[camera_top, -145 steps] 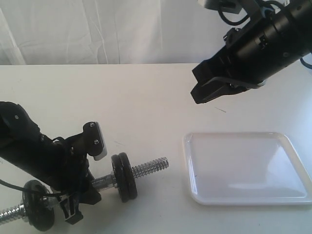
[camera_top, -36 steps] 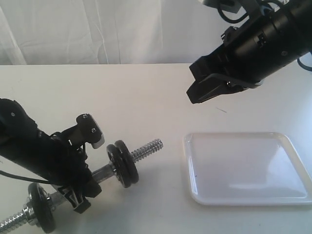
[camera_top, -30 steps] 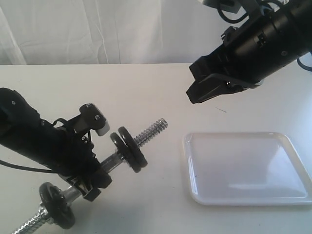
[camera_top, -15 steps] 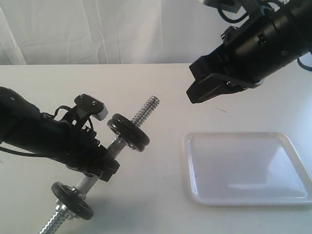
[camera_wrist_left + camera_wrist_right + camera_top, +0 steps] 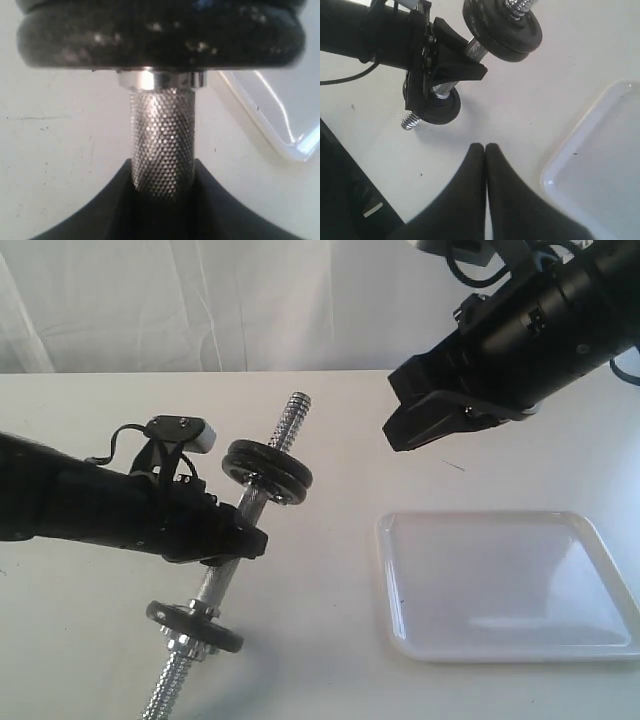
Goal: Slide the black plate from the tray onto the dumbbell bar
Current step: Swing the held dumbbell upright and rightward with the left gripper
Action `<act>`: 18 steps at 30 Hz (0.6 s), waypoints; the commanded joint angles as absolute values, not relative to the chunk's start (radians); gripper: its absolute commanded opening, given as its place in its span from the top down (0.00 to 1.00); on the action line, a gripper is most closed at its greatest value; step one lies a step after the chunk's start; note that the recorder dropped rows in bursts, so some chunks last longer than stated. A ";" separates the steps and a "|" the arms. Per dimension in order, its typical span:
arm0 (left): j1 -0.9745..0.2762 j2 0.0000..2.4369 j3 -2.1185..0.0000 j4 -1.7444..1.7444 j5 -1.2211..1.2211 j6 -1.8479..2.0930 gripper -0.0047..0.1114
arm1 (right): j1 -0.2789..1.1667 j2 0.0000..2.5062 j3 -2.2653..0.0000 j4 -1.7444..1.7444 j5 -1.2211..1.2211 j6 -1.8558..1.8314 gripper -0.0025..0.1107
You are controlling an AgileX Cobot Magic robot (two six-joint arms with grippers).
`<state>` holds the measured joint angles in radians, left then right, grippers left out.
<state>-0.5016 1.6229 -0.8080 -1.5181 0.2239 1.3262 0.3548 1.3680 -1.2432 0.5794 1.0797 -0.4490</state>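
left claw [image 5: 238, 538]: clenched on short chrome steel dumbbell bar [image 5: 291, 421], tilted | right claw [image 5: 404, 432]: clenched, empty | small round black iron plate [image 5: 266, 472]: stacked on bar, none seen in white glossy plastic tray [image 5: 500, 585] | risk: lower plate [image 5: 195, 613] unlikely to be shed off threaded end, nut seen

Left arm [image 5: 90, 505], left of frame: matte black, tubular. Thin black cable [image 5: 122, 433] looped above. Small block [image 5: 186, 429], dark top, two screws, white end. Right arm [image 5: 560, 310], upper right: black, ringed segments, black cables [image 5: 470, 265], bright screw head [image 5: 467, 410]. Right gripper [image 5: 485, 146]: smooth black tapered fingers.
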 commanded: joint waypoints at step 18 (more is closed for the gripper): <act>-0.631 1.723 -0.985 -1.744 0.333 1.273 0.96 | 0.349 1.359 -1.244 0.551 1.062 -0.451 0.98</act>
